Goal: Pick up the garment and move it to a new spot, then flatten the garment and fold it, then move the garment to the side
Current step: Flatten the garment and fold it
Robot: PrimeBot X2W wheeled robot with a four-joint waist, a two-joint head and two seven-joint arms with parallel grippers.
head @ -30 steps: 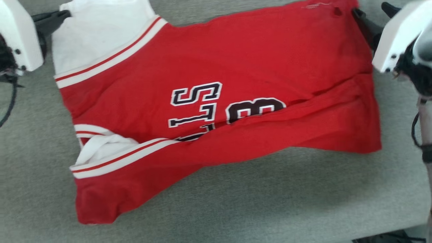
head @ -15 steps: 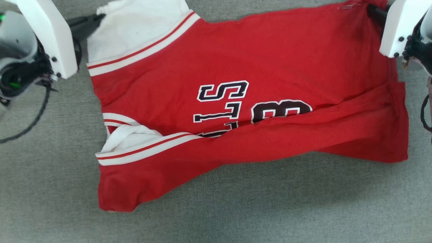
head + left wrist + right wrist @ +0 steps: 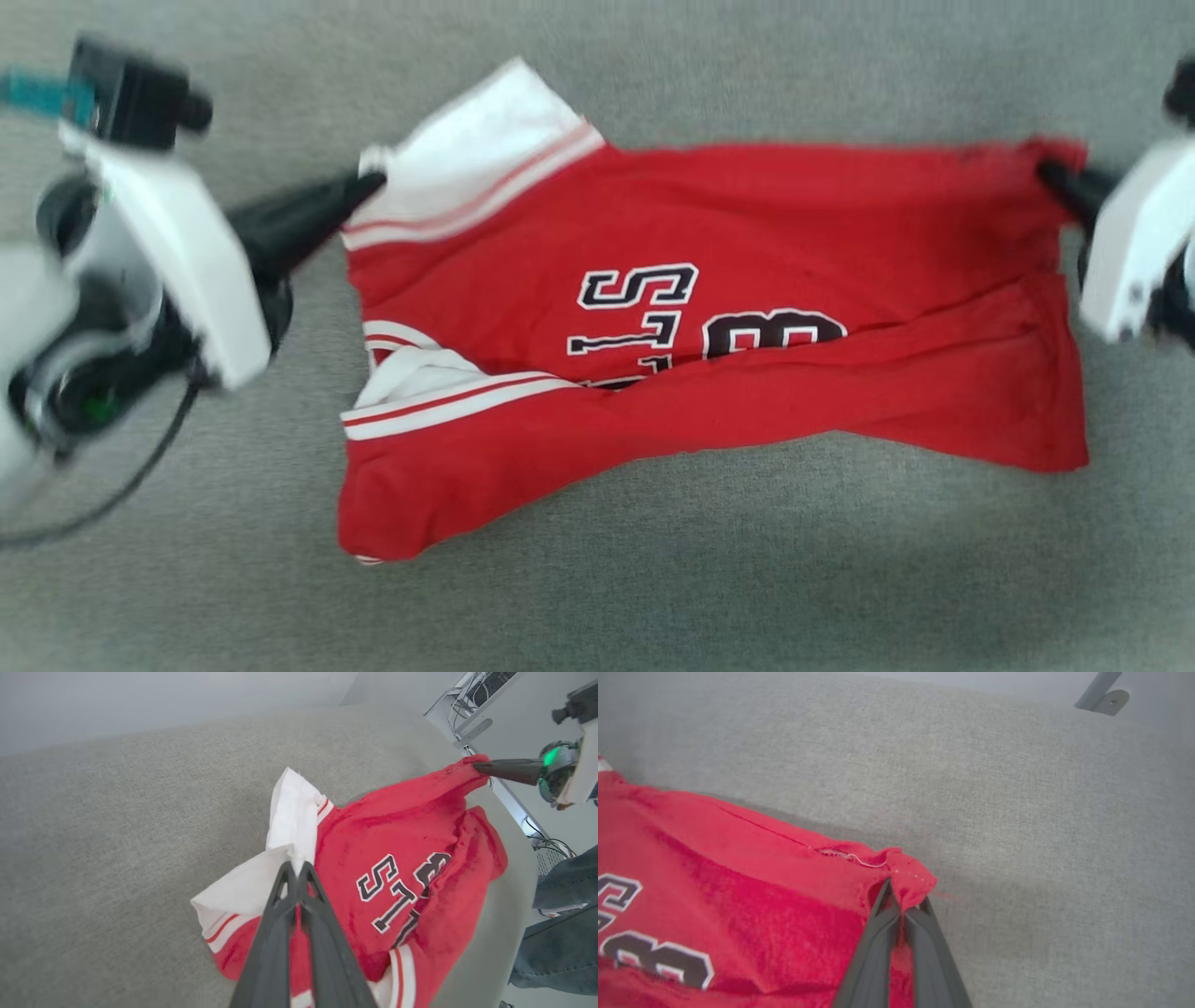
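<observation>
Red shirt (image 3: 709,308): middle of the frame in the head view, lettering facing up, white sleeve toward the upper left and a red hem corner toward the upper right. A loose red band is doubled over the bottom of the lettering.
Left end effector (image 3: 369,182): left of centre, fingers pressed together on the edge of the white sleeve.
Right end effector (image 3: 1050,173): far right of the frame, fingers pressed together and pinching the red corner. The right wrist view shows cloth bunched between the tips.
Hold: the top edge is drawn fairly straight between the two pinches. The rest sags toward the grey desk (image 3: 653,597), and I cannot tell how much of it rests there.
Done, as I judge it: the pick-up — both ends are in hand, and the top edge is being brought over toward the bottom to fold the shirt lengthwise.
Not yet done: folding, now under way after the flattening — creases run across the red body and the lower sleeve at the left is crumpled. After that comes the last move to the side.
Stage: the middle, by my reading; one side is folded in and the other is being folded over.
</observation>
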